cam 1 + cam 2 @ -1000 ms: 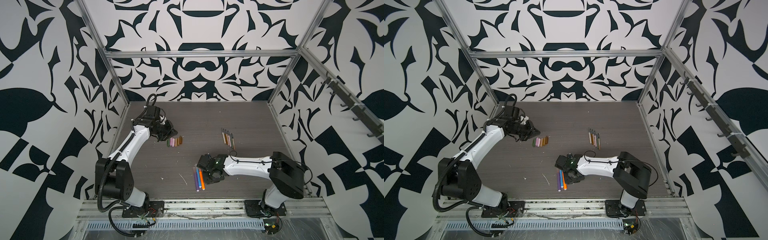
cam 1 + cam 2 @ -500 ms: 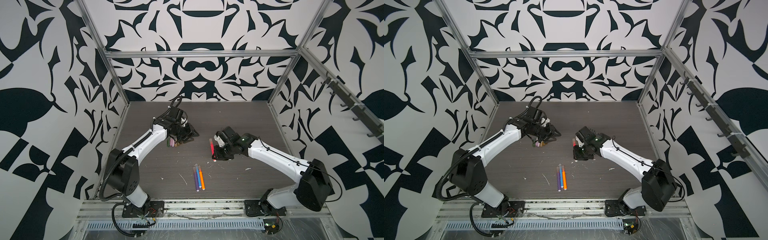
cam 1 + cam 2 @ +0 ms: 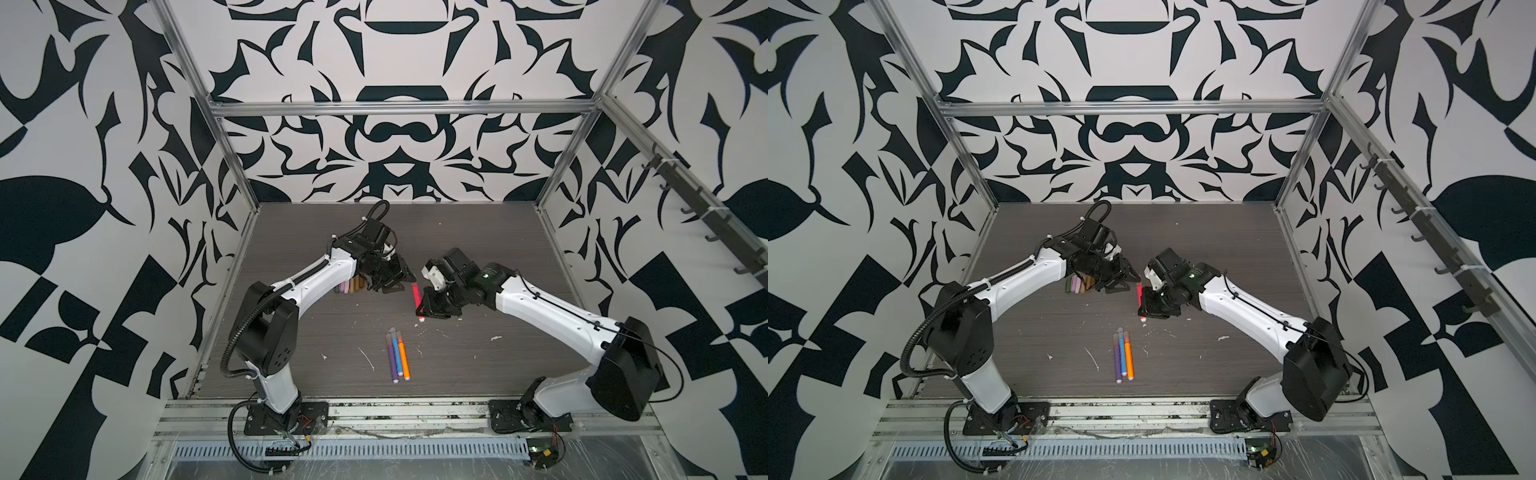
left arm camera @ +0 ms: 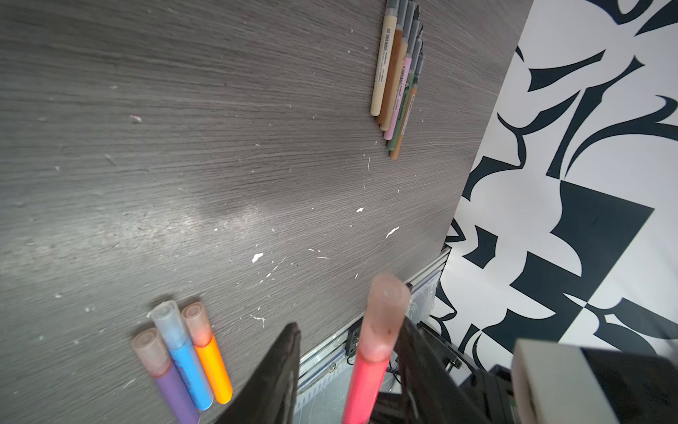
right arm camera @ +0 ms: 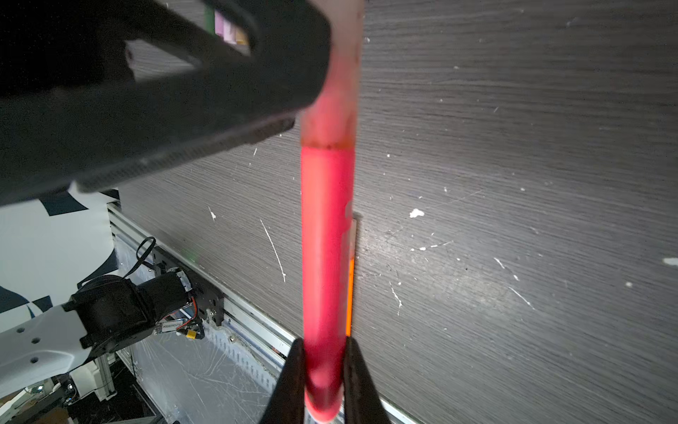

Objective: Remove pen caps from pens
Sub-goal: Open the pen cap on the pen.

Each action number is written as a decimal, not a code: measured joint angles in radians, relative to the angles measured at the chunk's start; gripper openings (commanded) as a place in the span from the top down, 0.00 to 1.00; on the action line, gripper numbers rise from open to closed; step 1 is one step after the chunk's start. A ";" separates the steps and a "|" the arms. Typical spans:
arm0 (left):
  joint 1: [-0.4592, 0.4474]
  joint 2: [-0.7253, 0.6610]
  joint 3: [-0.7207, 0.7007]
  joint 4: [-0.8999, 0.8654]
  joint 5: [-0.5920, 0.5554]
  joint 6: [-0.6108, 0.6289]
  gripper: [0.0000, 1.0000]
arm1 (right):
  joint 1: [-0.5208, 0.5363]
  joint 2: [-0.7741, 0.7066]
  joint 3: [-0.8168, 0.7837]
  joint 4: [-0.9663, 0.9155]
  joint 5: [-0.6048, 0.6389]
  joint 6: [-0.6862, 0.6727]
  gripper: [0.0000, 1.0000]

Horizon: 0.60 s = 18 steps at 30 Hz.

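Note:
My right gripper [image 3: 424, 309] [image 5: 324, 345] is shut on the lower barrel of a pink-red pen [image 3: 415, 293] [image 5: 326, 238], held above the mid table. Its translucent pinkish cap [image 4: 385, 315] [image 5: 339, 91] is still on and stands between the fingers of my left gripper [image 3: 395, 283] [image 4: 350, 325], which is open. The cap rests near one finger [image 4: 422, 359], with a gap to the other finger [image 4: 279, 367]. Purple, blue and orange pens [image 3: 397, 355] [image 3: 1123, 353] [image 4: 183, 359] lie capped at the front. Loose pen caps [image 3: 351, 286] [image 3: 1079, 284] sit in a row under the left wrist.
Several thin uncapped pens [image 4: 398, 80] lie side by side just right of the table's centre; my right arm hides them in both top views. White flecks dot the dark wood table [image 3: 478, 361]. A metal rail [image 3: 374, 409] borders its front edge.
The right gripper lifted the pink-red pen from the front group to mid table. The left arm swung in from the left, and its jaws opened around the cap end.

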 measured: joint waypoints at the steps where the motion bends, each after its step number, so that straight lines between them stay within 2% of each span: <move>1: 0.000 0.002 0.004 -0.001 0.000 0.000 0.52 | 0.000 0.000 0.000 0.001 -0.004 0.001 1.00; 12: -0.002 0.035 0.037 0.007 0.000 -0.003 0.53 | 0.000 0.000 0.000 0.011 -0.039 0.016 1.00; 18: -0.009 0.048 0.055 0.007 0.000 -0.003 0.58 | -0.002 0.000 0.002 0.015 -0.047 0.018 1.00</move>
